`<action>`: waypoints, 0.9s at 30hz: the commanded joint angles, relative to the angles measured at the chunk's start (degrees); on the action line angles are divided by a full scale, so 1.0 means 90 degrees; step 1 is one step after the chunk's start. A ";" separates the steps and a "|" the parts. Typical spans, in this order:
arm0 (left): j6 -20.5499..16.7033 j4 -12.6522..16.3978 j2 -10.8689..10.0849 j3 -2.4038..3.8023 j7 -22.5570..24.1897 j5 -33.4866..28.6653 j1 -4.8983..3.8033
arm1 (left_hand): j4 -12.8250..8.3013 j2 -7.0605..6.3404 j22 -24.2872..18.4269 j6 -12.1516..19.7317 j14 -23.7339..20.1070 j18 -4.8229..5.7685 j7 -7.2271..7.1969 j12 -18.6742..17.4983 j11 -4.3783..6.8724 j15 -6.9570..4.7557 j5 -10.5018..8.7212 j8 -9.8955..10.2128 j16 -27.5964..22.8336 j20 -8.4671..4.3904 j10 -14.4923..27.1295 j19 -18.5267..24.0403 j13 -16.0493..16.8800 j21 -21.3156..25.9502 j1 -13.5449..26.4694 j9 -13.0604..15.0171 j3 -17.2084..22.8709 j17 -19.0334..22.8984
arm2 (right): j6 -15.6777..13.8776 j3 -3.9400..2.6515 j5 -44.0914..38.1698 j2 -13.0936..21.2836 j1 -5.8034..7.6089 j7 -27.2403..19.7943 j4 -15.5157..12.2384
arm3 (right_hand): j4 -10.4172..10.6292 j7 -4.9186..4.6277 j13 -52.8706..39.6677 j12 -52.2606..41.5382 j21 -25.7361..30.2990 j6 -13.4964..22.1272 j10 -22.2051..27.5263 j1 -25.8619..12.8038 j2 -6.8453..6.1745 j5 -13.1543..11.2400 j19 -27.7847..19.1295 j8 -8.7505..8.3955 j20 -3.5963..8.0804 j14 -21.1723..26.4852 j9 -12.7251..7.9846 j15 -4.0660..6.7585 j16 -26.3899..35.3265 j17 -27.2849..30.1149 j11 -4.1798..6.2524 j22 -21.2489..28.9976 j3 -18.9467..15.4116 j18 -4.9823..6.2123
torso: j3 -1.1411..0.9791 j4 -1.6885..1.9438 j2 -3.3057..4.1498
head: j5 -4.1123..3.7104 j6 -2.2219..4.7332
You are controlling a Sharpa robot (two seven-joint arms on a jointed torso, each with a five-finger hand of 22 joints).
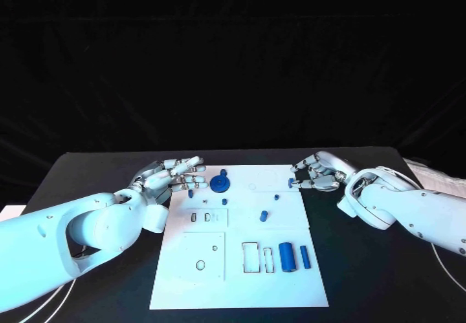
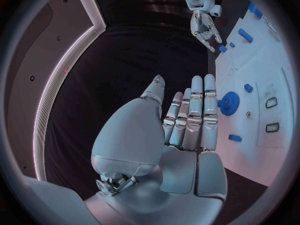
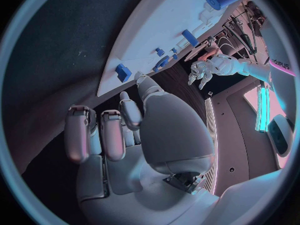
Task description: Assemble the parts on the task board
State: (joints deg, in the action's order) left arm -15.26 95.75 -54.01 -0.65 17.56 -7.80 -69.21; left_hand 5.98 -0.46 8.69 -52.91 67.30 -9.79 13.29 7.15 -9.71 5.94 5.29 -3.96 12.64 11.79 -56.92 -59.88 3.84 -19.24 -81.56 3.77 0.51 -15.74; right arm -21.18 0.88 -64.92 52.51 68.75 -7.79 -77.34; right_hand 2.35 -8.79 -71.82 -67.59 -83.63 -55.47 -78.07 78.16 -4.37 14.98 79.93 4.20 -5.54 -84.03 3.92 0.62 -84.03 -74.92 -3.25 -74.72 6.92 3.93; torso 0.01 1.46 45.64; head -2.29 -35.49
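**Both hands parked at the far corners of the board, nothing picked up**

The flat white rectangular task board sits in the middle of the black table. The silver left hand hangs just off the board's far left corner, fingers stretched out side by side and apart from the thumb, holding nothing. In the left wrist view the fingertips point right past the round blue gear-shaped part with a knob on top, which stands on the board just beside them but not touching.

The silver right hand is at the far right corner, fingers loosely curled and apart, empty as far as I can see. A small blue block-shaped part sits at the board's edge just by its fingertips; can't tell if there's contact.

Further from both hands: a small blue peg-like part mid-board, and, well apart near the robot's side, a thick blue cylinder part lying beside a thinner blue bar part, next to 2 outlined empty slots.
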 commanded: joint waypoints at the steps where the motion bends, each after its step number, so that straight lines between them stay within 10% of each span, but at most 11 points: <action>1: 0.0140 0.0003 0.0018 0.0002 0.0035 0.0029 0.0002 | -0.0040 0.0026 0.0009 0.0013 -0.0033 -0.0054 -0.0006 0.0021 -0.0003 -0.0005 0.0014 -0.0020 0.0024 -0.0011 0.0024 0.0042 0.0000 -0.0040 -0.0012 0.0007 -0.0011 -0.0005 | 0.0133 0.0000 -0.0200 -0.0037 -0.0020 -0.0063 0.0052 | -0.0045 -0.0003 0.0005 0.0035 -0.0005 0.0041 0.0018 0.0060 -0.0009 -0.0030 0.0022 -0.0044 -0.0007 -0.0434 -0.0006 0.0003 -0.0004 -0.0607 -0.0041 0.0010 -0.0005 -0.0055 | 0.0008 -0.0013 0.0002 | 0.0023 -0.0022; 27: 0.0132 -0.0010 0.0019 0.0002 0.0036 0.0029 0.0005 | -0.0047 0.0029 0.0010 0.0009 -0.0036 -0.0055 -0.0008 0.0028 -0.0002 -0.0006 0.0012 -0.0023 0.0024 -0.0011 0.0020 0.0046 0.0001 -0.0042 -0.0014 0.0008 -0.0009 -0.0011 | 0.0263 -0.0001 -0.0275 -0.0283 -0.0146 0.0033 0.0355 | -0.0341 0.0053 -0.0039 -0.0039 -0.0026 -0.0357 -0.0009 0.0294 0.0381 -0.0573 0.0041 0.0106 0.0010 -0.0439 0.0033 0.0037 -0.0015 -0.0642 0.0014 -0.0037 0.0388 -0.0061 | 0.0016 -0.0015 -0.0004 | 0.0052 -0.0177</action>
State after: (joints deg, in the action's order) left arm -15.15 95.59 -53.94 -0.66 17.54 -7.79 -69.15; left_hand 5.81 -0.46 8.68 -52.91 67.30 -9.78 13.29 7.15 -9.71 5.94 5.29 -3.96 12.64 11.79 -56.92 -59.88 3.84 -19.24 -81.56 3.77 0.34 -15.78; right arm -19.96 0.86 -66.36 50.08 67.53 -7.71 -74.18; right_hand -0.73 -8.31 -72.27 -67.59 -83.62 -58.46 -77.94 80.86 -1.64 9.93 79.92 5.02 -5.54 -84.03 4.17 0.61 -84.03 -74.90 -3.36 -74.95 10.19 3.93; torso 0.16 1.37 45.64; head -1.96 -36.85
